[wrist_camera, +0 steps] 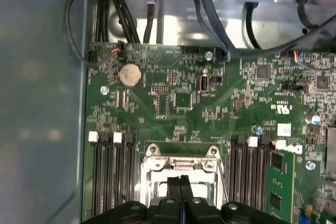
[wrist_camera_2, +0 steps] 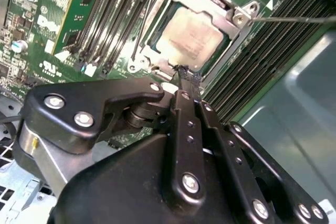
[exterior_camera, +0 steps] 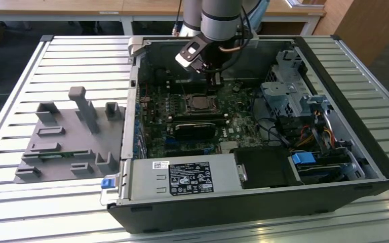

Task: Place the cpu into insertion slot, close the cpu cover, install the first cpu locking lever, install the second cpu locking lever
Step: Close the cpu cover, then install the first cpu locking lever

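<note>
Gripper (wrist_camera_2: 186, 77): fingers pressed together, nothing between them, tips at the edge of the cover (wrist_camera_2: 229, 29); contact cannot be told. In the first wrist view the fingers hide the socket centre. Cpu (wrist_camera_2: 191, 38) lies flat in the insertion slot (exterior_camera: 198, 105), metal top up, framed by the lowered cover. It is square, with no long axis, and its edges run parallel with the memory slots (wrist_camera_2: 115, 19). Whether the thin rod (wrist_camera_2: 294, 18) near the cover's corner is latched cannot be told.

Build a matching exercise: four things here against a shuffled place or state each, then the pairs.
Things
1 cpu
2 claw
3 coin battery
4 grey fixture

Places or states
A on the slatted table
B round, on the green board
C shut, beside the cpu cover
D flat inside the cover's cut-out

Pairs: 1-D, 2-C, 3-B, 4-A
</note>
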`<state>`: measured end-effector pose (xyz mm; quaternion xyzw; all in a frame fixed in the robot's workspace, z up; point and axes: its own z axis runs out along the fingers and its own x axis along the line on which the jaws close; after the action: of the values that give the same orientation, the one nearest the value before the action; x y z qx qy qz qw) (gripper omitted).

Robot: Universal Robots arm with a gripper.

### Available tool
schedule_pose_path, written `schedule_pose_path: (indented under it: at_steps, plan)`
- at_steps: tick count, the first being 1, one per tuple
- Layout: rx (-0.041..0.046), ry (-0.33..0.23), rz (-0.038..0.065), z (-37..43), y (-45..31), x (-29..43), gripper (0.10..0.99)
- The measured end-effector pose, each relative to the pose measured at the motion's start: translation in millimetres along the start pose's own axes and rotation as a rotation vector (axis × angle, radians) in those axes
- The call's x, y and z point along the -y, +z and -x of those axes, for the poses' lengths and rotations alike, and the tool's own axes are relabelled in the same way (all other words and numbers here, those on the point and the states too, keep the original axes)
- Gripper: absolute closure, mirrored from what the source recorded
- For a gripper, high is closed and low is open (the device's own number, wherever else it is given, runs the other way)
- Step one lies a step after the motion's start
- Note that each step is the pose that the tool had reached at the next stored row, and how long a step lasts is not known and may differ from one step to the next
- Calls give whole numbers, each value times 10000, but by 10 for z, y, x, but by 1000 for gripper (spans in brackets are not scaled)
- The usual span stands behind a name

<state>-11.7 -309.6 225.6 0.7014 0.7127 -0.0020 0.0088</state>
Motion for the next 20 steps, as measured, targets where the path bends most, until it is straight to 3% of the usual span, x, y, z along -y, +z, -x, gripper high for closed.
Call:
schedule_pose_path:
  at_steps: [11, 20]
  plan:
    - [0, 0, 2, 24, -1, 165, 969]
    - [0, -1, 2, 40, -1, 193, 969]
